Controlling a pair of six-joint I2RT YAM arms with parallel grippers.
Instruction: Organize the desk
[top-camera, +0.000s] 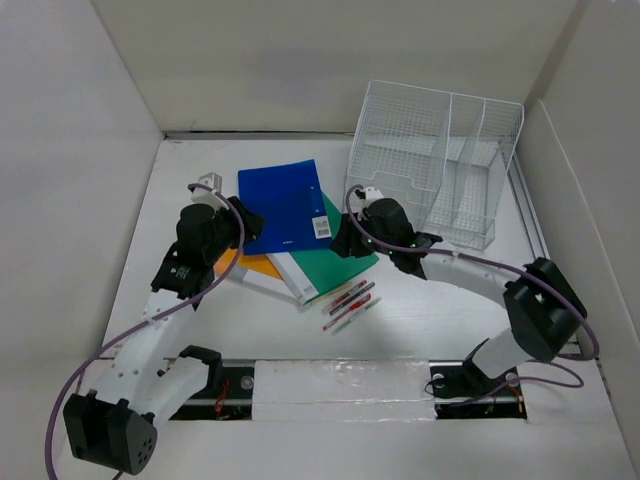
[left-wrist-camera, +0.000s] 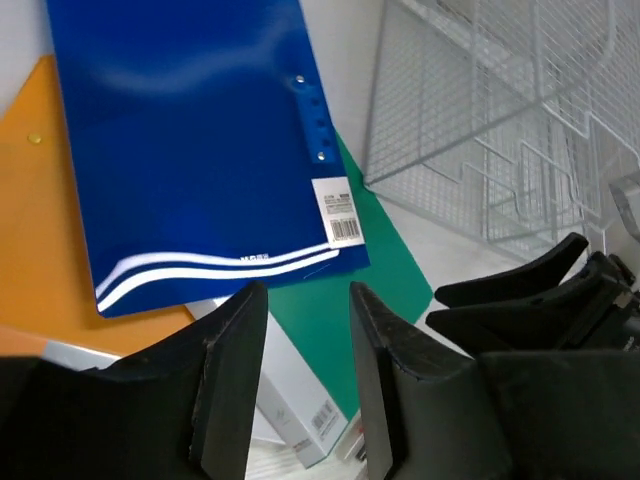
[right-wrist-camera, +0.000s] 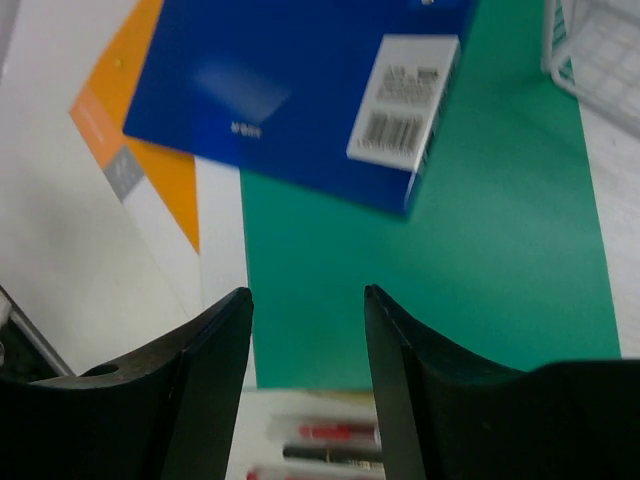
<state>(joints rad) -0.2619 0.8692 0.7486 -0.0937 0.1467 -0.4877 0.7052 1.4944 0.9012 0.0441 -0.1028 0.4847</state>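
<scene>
Bare desk (top-camera: 250, 150) at far left, wire organizer (top-camera: 440, 170) blocking far right, folders (top-camera: 285, 205) and pens (top-camera: 350, 300) crowding the middle

The white desk (top-camera: 430, 315) sat boxed in by white panel walls (top-camera: 60, 150). At its far right stood a white wire-mesh file organizer (top-camera: 440, 150). Near the middle lay a loose stack: an orange folder (top-camera: 258, 266) and a green folder (top-camera: 340, 262) flat on the surface, a blue folder (top-camera: 283, 205) overlapping both. Just in front lay a few pens (top-camera: 350, 298) — close together, angled alike.
</scene>
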